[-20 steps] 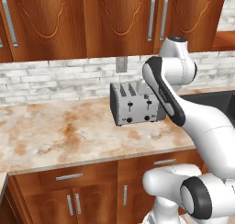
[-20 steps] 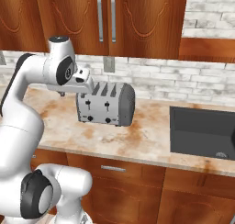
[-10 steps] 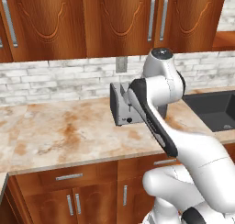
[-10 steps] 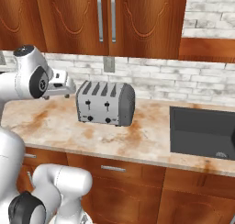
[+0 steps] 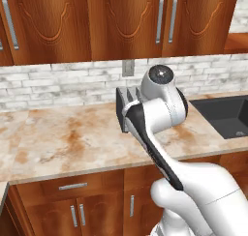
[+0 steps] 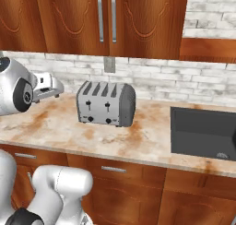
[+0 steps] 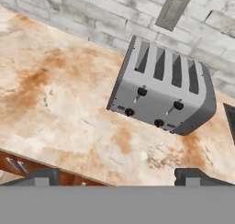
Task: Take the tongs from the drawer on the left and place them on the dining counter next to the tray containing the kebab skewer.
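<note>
My gripper [image 7: 117, 176] hangs with its fingers spread wide and empty, above the front edge of the marbled wall counter [image 7: 59, 113], in front of the four-slot toaster [image 7: 161, 93]. The toaster's long side runs along the brick wall. A closed drawer [image 5: 72, 186] sits under the counter, left of the toaster; I cannot tell where the tongs are.

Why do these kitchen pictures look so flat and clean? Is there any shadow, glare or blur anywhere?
Left base view: even light, sharp throughout, the arm hiding most of the toaster. Right base view: only a faint shadow at the toaster's base, no glare on its metal. Hand view: the toaster looks tilted because the camera is rolled; no blur.
</note>
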{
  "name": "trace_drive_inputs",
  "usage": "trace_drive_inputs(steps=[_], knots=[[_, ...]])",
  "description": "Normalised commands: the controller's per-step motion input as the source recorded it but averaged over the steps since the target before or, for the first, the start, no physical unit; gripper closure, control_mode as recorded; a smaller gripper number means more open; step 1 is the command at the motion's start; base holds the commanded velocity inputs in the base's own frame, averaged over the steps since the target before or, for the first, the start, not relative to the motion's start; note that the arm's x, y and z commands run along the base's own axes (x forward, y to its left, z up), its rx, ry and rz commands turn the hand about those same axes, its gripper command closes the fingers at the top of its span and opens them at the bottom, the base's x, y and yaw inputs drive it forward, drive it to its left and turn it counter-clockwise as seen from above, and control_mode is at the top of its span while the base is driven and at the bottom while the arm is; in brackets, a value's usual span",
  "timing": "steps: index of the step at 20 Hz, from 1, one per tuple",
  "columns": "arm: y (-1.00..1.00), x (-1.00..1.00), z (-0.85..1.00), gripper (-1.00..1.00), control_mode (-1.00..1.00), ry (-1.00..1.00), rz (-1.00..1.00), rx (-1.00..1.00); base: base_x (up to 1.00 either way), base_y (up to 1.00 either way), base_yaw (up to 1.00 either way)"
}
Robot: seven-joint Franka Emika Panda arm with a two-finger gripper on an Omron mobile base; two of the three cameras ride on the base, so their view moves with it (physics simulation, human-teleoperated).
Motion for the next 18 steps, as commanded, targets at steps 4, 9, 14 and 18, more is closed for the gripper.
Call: trace_drive_inputs(steps=[4, 9, 14, 18], knots=[[0.45, -0.44, -0.01, -1.0, -1.0, -0.31, 0.14, -0.09, 0.0, 0.0, 0.0], [0.48, -0.46, 0.0, -1.0, -1.0, -0.23, 0.08, -0.08, 0.0, 0.0, 0.0], [0.47, -0.47, -0.01, -1.0, -1.0, -0.12, 0.12, -0.03, 0.0, 0.0, 0.0], [0.3, -0.32, -0.02, -1.0, -1.0, -0.01, 0.13, -0.01, 0.0, 0.0, 0.0]])
